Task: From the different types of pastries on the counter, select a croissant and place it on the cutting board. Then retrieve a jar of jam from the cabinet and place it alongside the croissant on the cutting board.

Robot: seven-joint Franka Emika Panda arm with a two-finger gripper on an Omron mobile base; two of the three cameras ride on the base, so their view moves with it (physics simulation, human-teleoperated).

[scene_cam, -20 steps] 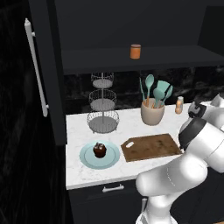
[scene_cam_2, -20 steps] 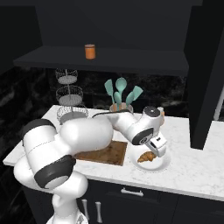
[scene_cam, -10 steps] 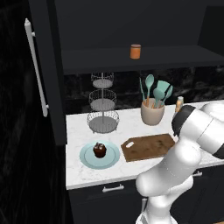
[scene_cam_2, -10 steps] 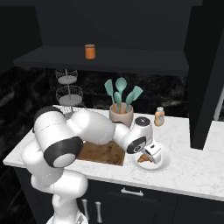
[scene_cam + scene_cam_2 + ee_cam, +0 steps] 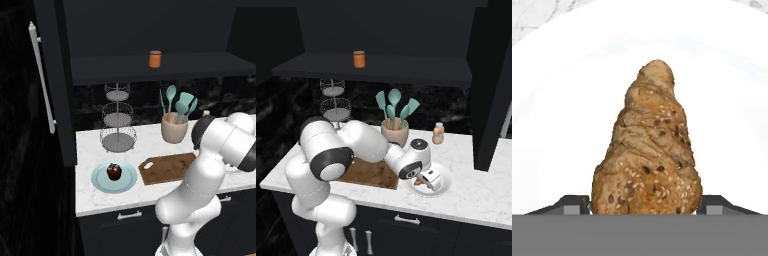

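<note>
The croissant, golden-tan and seeded, lies on a white plate on the counter. My gripper is down over it, one dark fingertip pressed to each side of its near end. From the right base the gripper sits low on the plate, just right of the cutting board, with a bit of croissant showing. The brown cutting board is bare. The orange jar of jam stands on the cabinet shelf.
A chocolate cupcake rests on a light-blue plate left of the board. Behind stand a wire tiered stand, a utensil crock and a shaker bottle. The cabinet door with its white handle hangs open at left.
The arm has swung down and settled low over the white plate. The jaws have narrowed from wide open onto the croissant's sides.
</note>
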